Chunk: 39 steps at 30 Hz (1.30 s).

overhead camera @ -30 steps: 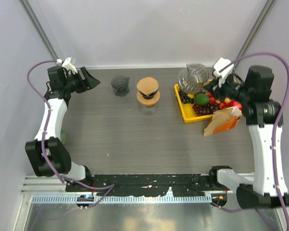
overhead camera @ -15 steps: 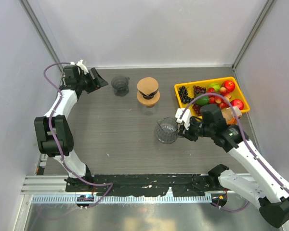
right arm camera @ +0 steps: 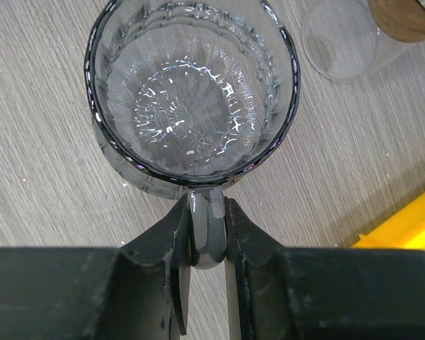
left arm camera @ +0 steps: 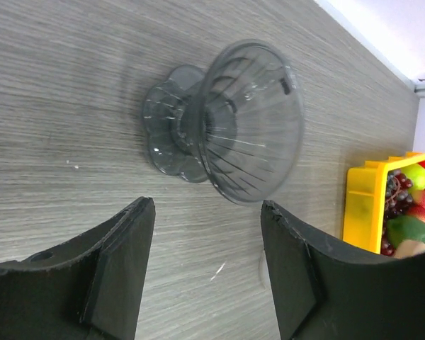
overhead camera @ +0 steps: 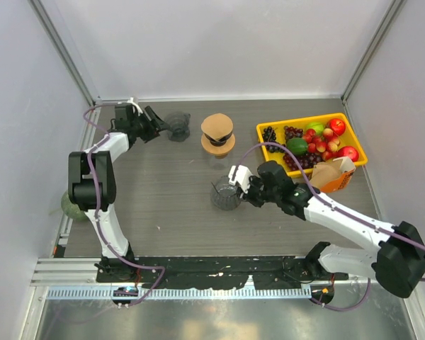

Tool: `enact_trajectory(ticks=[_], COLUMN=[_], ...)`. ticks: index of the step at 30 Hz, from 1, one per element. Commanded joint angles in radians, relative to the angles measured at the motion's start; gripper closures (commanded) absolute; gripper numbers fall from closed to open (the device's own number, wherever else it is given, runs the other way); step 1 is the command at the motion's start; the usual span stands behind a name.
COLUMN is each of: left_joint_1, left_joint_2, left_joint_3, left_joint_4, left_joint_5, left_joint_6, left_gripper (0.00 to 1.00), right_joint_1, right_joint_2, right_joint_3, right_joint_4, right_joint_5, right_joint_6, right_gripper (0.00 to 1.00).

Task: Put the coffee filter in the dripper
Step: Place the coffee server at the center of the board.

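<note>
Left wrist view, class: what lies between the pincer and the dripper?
Only bare table; the left pincer stands short of the dripper, per left wrist view.

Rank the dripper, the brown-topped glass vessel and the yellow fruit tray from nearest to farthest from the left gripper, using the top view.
1. Dripper, just right of the left gripper, at the back.
2. Brown-topped glass vessel, back centre.
3. Yellow fruit tray, back right.
</note>
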Motion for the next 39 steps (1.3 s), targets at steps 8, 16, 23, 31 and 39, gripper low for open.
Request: enact_trajectory(ticks=[8, 16, 23, 31, 39], left_joint_1=[-0.040, -0.050, -0.053, -0.052, -0.050], left_joint_2=[0.080, 0.137, 0.149, 0.186, 0.154], left_joint_3=[0.089, 0.141, 0.152, 0.179, 0.167], left_joint_4=[0.091, 0.090, 0.079, 0.052, 0.027], left_joint_5=[-0.027, -0.018, -0.023, -0.023, -0.009], left_joint_6=[-0.083, -0.126, -0.129, -0.138, -0.143], left_gripper=[0.41, 0.50, 0.53, 0.60, 0.75], right_joint_1=[0.067, 0.078, 0.078, 0.078, 0.078], right_joint_2=[0.136, 0.203, 0.220, 0.204, 0.109], right_joint_3=[-0.001, -0.008, -0.006, -0.003, 0.005], right_joint_4=[0.245, 0.273, 0.273, 0.214, 0.128], right_joint_5=[0.043, 0.009, -0.009, -0.020, -0.064], right_joint_6=[-0.016, -0.060, -0.086, -0.111, -0.103], right_gripper=[0.93, 0.91, 0.85, 0.52, 0.34])
